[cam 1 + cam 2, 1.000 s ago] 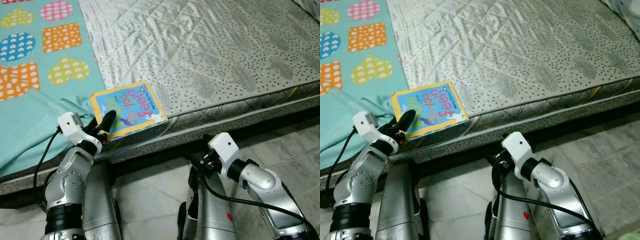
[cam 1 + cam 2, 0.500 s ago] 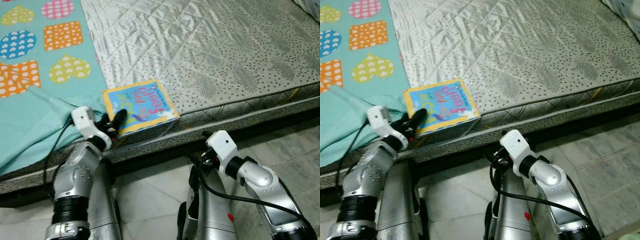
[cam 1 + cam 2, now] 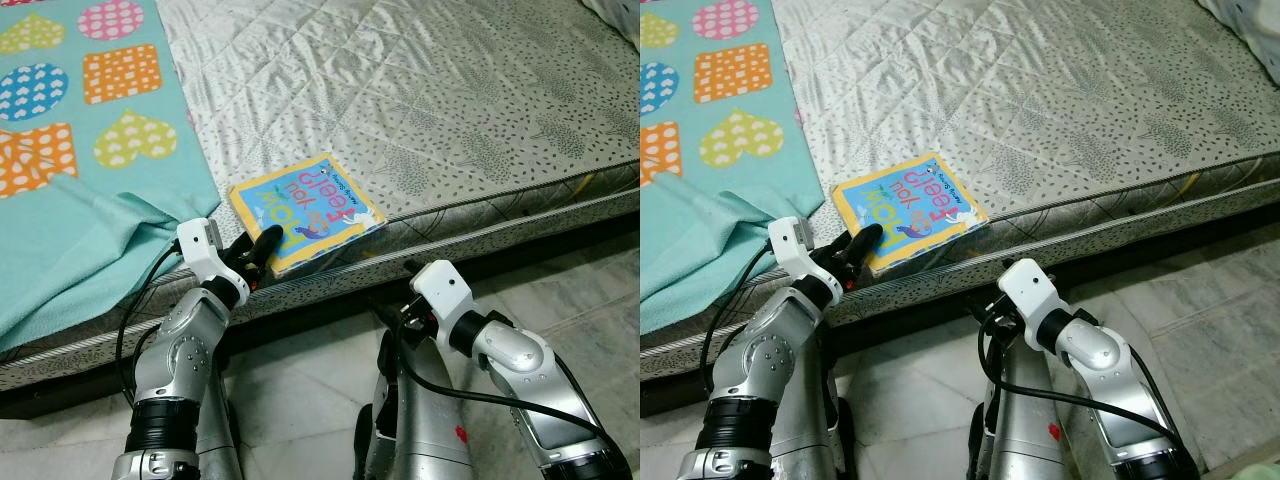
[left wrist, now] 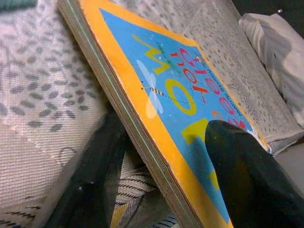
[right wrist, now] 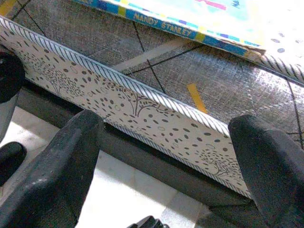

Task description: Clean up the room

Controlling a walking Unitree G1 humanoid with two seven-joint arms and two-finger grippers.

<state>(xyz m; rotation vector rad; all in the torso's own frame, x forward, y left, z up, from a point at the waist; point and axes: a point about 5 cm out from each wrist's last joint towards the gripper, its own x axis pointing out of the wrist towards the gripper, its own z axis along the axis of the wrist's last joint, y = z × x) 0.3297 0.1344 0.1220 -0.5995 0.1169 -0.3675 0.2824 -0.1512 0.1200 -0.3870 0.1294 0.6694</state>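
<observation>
A blue picture book with a yellow border [image 3: 306, 209] lies at the front edge of the grey quilted mattress [image 3: 430, 90], partly overhanging it. My left gripper [image 3: 262, 246] is open around the book's near corner, one finger [image 4: 242, 175] over the cover and the other [image 4: 90, 175] beside the book's edge. The book [image 4: 175, 99] shows up close in the left wrist view. My right gripper [image 5: 164, 166] is open, low in front of the mattress side, just below the book's spine [image 5: 190, 28]. The right arm [image 3: 490, 345] is bent beside my body.
A teal blanket with coloured hearts and shapes [image 3: 70, 150] covers the mattress's left part, its fold close to the left gripper. A dark bed base [image 3: 560, 245] runs under the mattress. Pale marble floor tiles [image 3: 590, 310] lie to the right. A white pillow [image 4: 280, 52] lies farther along the mattress.
The left gripper has dragged the book rightward along the mattress edge, and the book has turned, now overhanging the edge. The right arm has stayed almost still.
</observation>
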